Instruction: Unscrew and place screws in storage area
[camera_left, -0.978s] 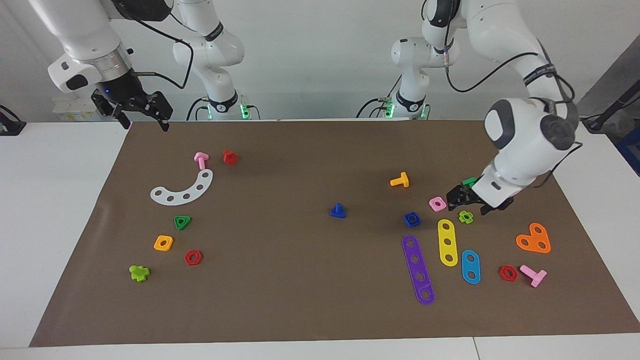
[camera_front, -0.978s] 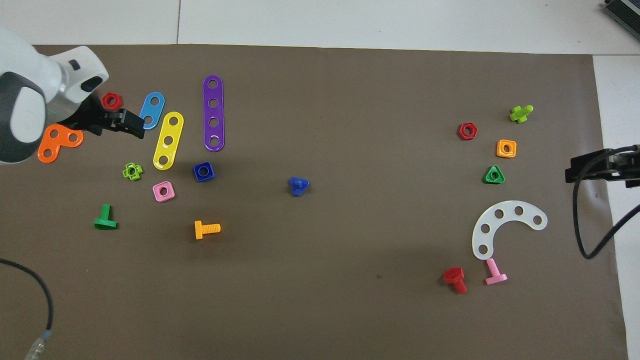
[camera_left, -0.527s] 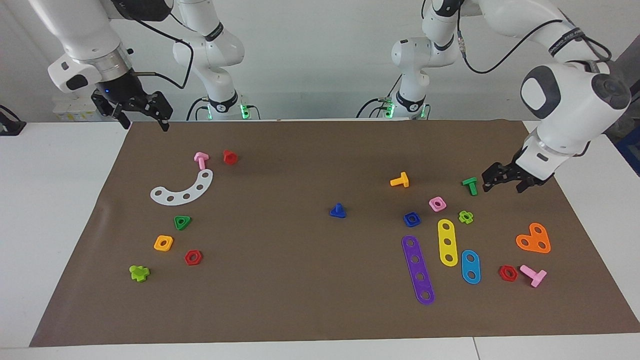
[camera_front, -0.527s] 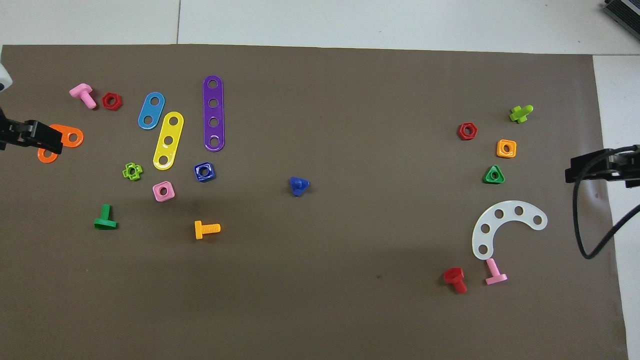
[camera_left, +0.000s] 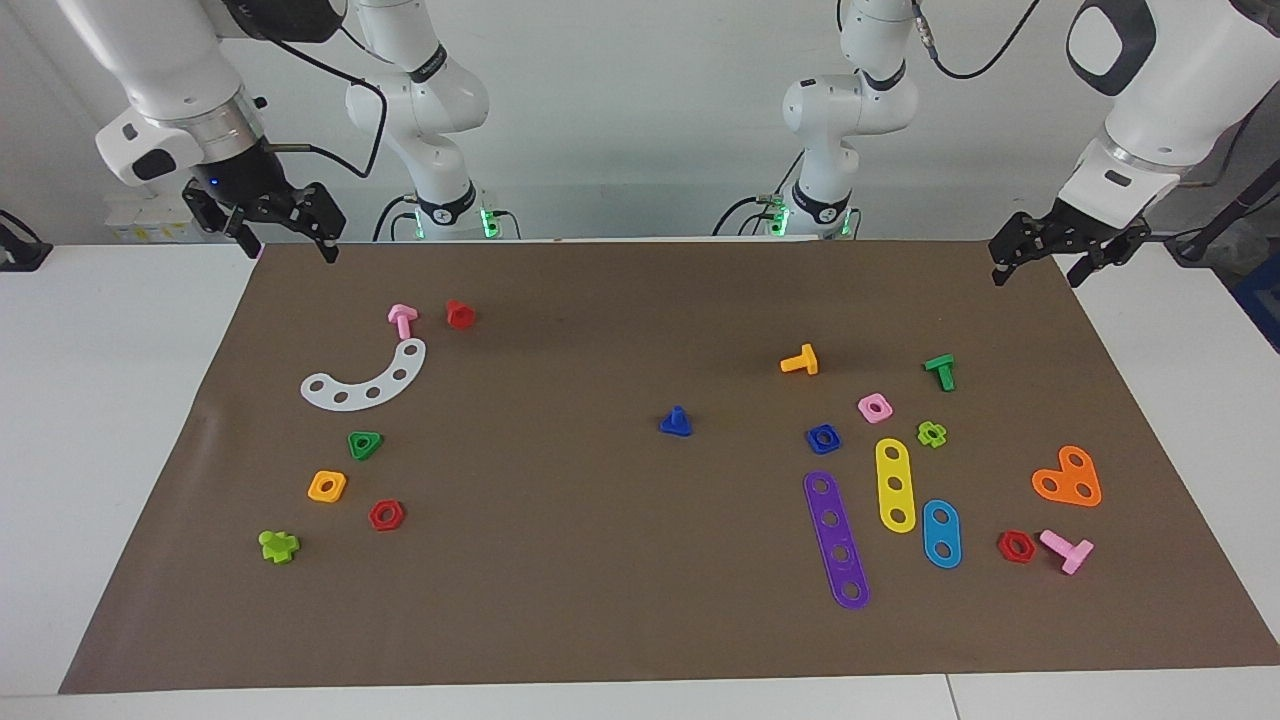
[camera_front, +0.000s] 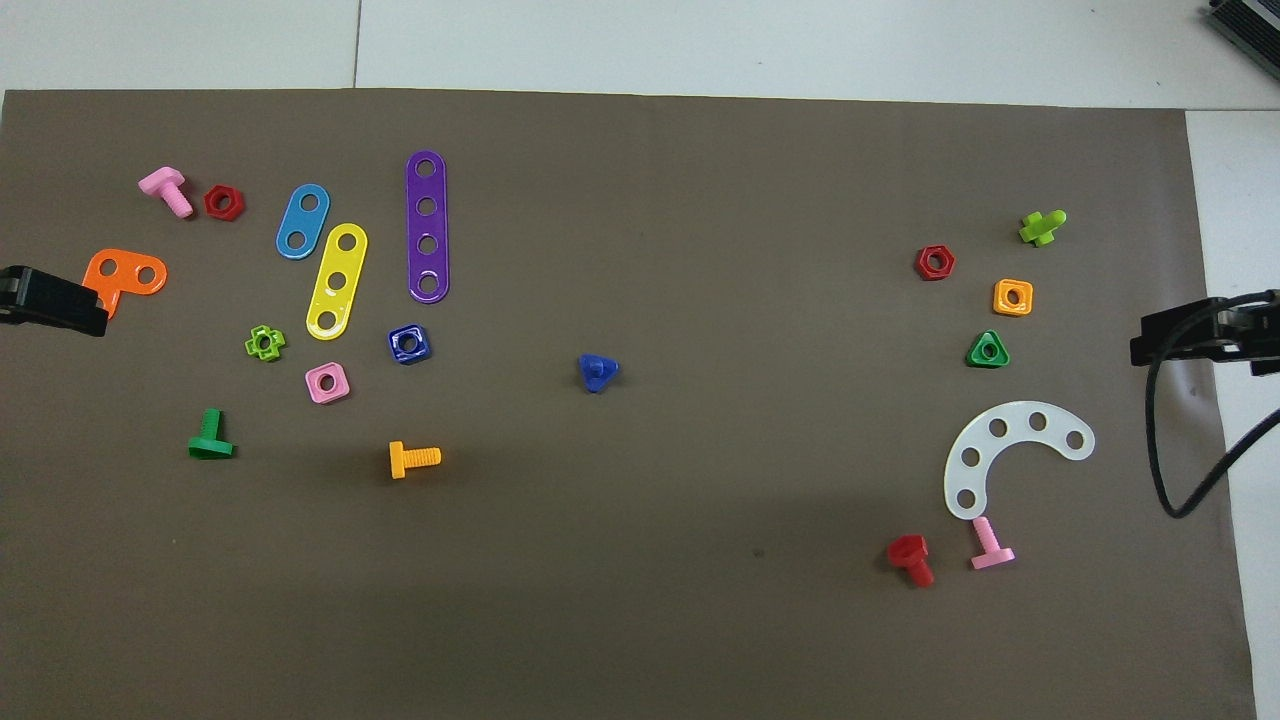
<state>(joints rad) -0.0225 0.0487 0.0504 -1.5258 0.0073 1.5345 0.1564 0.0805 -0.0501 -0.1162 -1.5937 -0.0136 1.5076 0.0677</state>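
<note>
The dark-blue screw (camera_left: 676, 423) stands head down with its shaft up in the middle of the brown mat (camera_left: 600, 600); it also shows in the overhead view (camera_front: 597, 372). Nothing touches it. My left gripper (camera_left: 1035, 272) hangs open and empty in the air over the mat's corner at the left arm's end, by the robots; in the overhead view only its tip (camera_front: 55, 302) shows, beside the orange plate (camera_front: 120, 278). My right gripper (camera_left: 292, 248) waits open and empty over the mat's corner at the right arm's end, and shows in the overhead view too (camera_front: 1190, 338).
Toward the left arm's end lie an orange bolt (camera_left: 800, 360), a green bolt (camera_left: 940, 370), a blue nut (camera_left: 823, 438), a pink nut (camera_left: 874, 407) and purple (camera_left: 836, 540), yellow and blue strips. Toward the right arm's end lie a white curved plate (camera_left: 368, 378), several nuts and a red bolt (camera_left: 459, 314).
My left gripper has risen from beside the green bolt and pink nut and drawn back to the mat's corner by the robots, empty. No part moved. The right arm has not moved.
</note>
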